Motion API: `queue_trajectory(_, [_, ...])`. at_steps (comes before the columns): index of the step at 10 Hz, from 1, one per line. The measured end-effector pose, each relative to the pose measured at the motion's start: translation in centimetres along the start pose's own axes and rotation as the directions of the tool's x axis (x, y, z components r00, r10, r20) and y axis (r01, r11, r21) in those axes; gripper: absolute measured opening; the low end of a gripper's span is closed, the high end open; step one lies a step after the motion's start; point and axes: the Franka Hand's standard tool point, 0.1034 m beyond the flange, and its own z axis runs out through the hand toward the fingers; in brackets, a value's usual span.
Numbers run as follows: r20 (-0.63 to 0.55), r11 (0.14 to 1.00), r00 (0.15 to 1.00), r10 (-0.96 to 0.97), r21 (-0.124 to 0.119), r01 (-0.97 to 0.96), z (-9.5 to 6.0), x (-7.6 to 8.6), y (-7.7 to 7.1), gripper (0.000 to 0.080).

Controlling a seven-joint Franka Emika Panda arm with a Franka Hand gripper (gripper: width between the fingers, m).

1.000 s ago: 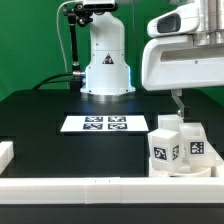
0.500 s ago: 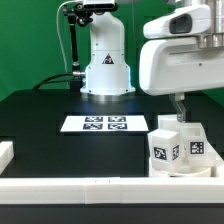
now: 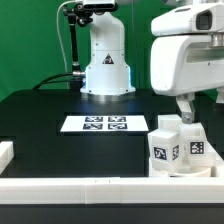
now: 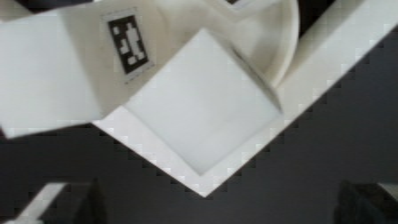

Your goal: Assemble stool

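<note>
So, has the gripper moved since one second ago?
Yes. In the exterior view the gripper has mostly turned at the wrist, hardly shifting, judged against the fixed robot base, and now hangs over the stool legs.

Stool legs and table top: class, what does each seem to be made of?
Stool legs: probably white plastic, matte; uniform white blocks with crisp edges, bearing black-and-white tags. Table top: some smooth black sheet material, slightly glossy; it carries faint reflections. Exact material unclear.

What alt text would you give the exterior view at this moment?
A robot arm's open gripper hangs just above a cluster of white tagged stool legs at the exterior view's right, on a black table. A flat marker board lies mid-table before the arm's white base, and white border rails edge the front.
</note>
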Motion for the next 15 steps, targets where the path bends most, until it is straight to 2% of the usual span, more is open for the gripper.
queue_trajectory(3, [0.034,0.973,0.973,-0.227,-0.022,0.228,0.1,0.2,-0.4,0.0648])
queue_trajectory(6, [0.100,0.870,0.866,-0.490,0.000,0.493,0.9,-0.1,-0.3,0.0648])
queue_trajectory(9, [0.121,0.806,0.799,-0.589,0.027,0.591,1.9,-0.5,-0.7,0.0648])
queue_trajectory(12, [0.126,0.811,0.803,-0.583,0.033,0.584,2.4,-0.7,-0.8,0.0648])
queue_trajectory(13, [0.127,0.811,0.803,-0.583,0.034,0.584,2.5,-0.8,-0.8,0.0555])
queue_trajectory(14, [0.127,0.812,0.803,-0.582,0.034,0.583,2.5,-0.8,-0.7,0.0555])
queue_trajectory(15, [0.127,0.812,0.804,-0.581,0.034,0.582,2.5,-0.8,-0.7,0.0354])
